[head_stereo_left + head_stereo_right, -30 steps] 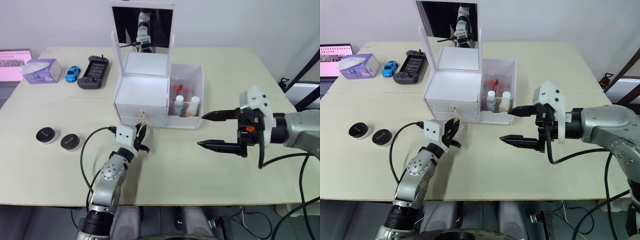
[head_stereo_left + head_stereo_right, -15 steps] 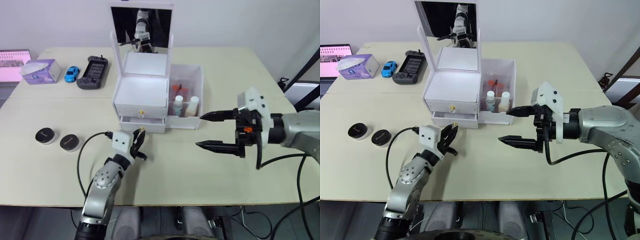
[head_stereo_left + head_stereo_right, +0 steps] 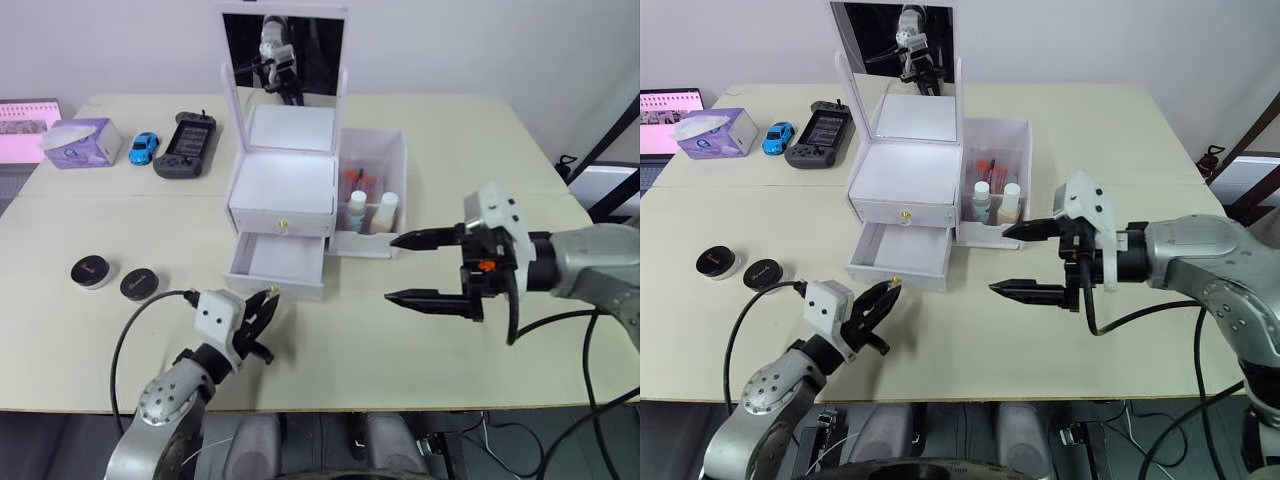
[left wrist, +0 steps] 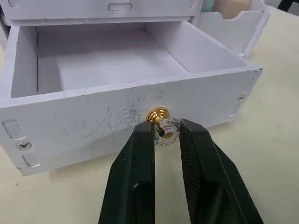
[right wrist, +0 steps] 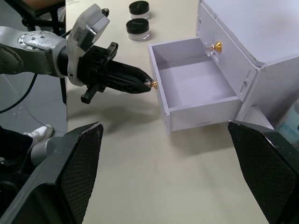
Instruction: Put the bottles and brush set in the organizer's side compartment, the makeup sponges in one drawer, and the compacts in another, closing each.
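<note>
Drawer (image 4: pixel 117 60) out, L tool (image 4: pixel 166 135) on knob (image 4: pixel 162 126)

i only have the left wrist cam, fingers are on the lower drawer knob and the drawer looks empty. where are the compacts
Observer: Both compacts sit on the table to the robot's left of the organizer, side by side and outside the open lower drawer.
Operator: is the upper drawer open too
Observer: No, the upper drawer is shut flush, its gold knob facing front.
Operator: what's the right arm doing
Observer: The right gripper hangs open and empty over the table, to the robot's right of the organizer, in front of the side compartment.
Operator: anything in that compartment
Observer: Two white-capped bottles stand in it, with something orange behind them.
</note>
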Available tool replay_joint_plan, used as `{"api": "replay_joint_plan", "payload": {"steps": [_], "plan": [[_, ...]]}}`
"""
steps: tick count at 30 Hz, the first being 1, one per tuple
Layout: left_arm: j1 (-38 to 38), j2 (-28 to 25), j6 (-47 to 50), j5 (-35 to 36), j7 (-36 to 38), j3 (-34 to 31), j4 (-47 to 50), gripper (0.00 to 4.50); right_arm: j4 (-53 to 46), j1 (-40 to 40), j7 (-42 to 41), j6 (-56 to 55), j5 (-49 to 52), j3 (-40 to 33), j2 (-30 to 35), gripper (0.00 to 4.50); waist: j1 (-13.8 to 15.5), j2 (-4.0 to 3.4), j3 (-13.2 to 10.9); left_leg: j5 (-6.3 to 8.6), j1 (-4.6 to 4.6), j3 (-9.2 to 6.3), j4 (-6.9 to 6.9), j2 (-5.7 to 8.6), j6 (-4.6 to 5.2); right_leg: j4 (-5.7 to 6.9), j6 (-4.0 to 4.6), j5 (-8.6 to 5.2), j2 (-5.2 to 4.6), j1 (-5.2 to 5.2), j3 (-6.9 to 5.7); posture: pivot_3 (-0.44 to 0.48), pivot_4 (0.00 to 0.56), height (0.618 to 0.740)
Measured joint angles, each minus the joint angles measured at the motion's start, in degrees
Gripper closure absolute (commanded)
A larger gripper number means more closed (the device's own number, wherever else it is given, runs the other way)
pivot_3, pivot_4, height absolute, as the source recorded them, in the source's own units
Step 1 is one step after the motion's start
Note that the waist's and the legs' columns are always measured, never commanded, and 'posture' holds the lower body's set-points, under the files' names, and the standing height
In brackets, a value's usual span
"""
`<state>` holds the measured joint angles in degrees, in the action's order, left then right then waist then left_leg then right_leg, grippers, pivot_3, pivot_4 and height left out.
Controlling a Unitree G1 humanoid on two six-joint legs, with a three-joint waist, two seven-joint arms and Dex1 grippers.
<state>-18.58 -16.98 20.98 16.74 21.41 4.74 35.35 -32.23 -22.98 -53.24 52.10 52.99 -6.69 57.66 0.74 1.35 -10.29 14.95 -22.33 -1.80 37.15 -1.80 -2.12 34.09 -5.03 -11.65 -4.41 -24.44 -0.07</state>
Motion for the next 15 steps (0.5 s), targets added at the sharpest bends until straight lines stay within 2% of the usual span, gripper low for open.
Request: {"api": "replay_joint_plan", "payload": {"steps": [8,15], "plan": [[-2.6,-2.7,0.5,2.7,2.4,-0.7,0.6,4.27,0.2,0.0,-0.2,-0.2,-0.9,0.0,-0.2,0.00,0.0,0.00,0.0,0.00,0.00,0.00,-0.01,0.00,0.00,-0.02,0.00,-0.01,-0.02,-0.03,-0.01,0.000,0.150,0.740],[-5.7,-6.6,-0.5,5.5,9.0,-1.7,-1.0,0.78,1.2,0.0,-1.2,-1.4,-2.3,0.0,-0.2,0.00,-0.3,0.00,0.0,0.01,-0.04,0.09,-0.03,-0.01,-0.01,-0.05,0.00,-0.01,-0.06,-0.14,-0.01,0.000,0.150,0.740]]}}
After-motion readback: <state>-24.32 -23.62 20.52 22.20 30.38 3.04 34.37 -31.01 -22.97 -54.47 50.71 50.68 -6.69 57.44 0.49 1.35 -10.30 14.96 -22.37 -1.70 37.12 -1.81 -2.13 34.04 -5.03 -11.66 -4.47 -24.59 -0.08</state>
